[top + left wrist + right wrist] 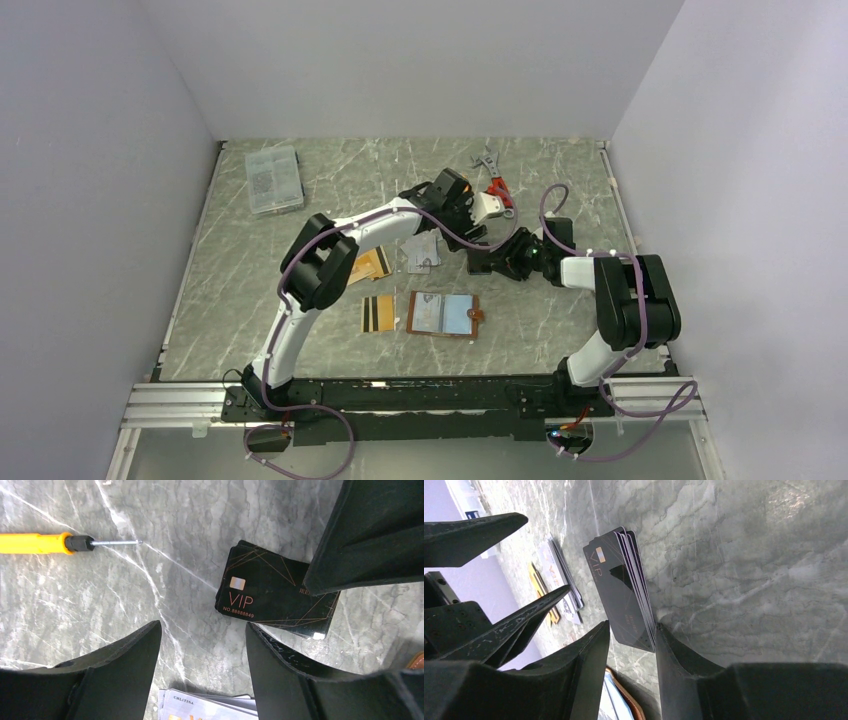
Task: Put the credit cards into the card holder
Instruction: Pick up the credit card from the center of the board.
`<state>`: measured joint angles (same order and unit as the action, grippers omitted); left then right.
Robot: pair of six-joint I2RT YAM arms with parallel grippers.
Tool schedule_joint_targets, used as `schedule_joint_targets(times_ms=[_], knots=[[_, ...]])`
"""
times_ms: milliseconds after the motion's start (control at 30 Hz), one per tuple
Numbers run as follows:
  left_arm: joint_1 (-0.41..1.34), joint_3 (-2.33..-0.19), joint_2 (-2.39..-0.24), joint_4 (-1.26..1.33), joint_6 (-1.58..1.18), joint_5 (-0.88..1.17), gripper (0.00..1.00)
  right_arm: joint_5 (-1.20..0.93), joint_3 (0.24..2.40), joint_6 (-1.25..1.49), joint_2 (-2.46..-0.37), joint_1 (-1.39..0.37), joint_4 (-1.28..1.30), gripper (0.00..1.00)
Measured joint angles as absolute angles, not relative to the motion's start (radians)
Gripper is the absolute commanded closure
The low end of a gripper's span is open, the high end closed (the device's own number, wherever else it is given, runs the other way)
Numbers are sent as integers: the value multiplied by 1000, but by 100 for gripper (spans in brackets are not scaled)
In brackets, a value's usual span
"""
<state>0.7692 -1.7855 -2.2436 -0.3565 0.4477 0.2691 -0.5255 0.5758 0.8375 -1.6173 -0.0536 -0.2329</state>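
A: Where are the cards now?

B: A stack of black cards (619, 580) has its near end between the right tool's open fingers. The stack lies flat on the tabletop (749, 555). The left tool (202, 627) hangs just beside it, jaws apart, holding nothing. The holder (443, 314) lies open, well apart, nearer the bases.

A: How will they handle?

B: I think they are light, stiff and slippery. The stack fans a little, so a deep grip across the short end seems safer.

A: What does each view add?

B: The right wrist shows the fanned edges. The left wrist shows the "VIP" print and an orange screwdriver (35, 543). Only the top view shows the holder whole, with a striped card (377, 313) beside it.
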Motion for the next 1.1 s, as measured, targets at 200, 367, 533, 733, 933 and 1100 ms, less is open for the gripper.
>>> schedule_joint_targets(times_ms=[200,367,533,733,933,1100], knots=[[774,-1809,-2253,-356,448,273,32,-514,589,830,-1622,-51,-221,62],[779,-1847,-2299,-373,450,263,32,-507,589,830,-1623,-49,-221,64],[790,-1880,-2326,-390,455,239,32,-504,589,831,-1623,-49,-222,64],[824,-1885,-2328,-399,478,208,33,-516,588,842,-1640,-41,-250,64],[844,-1892,-2330,-413,482,205,34,-534,570,858,-1650,-36,-298,64],[845,-1892,-2330,-415,473,222,33,-535,553,868,-1650,-35,-331,65]])
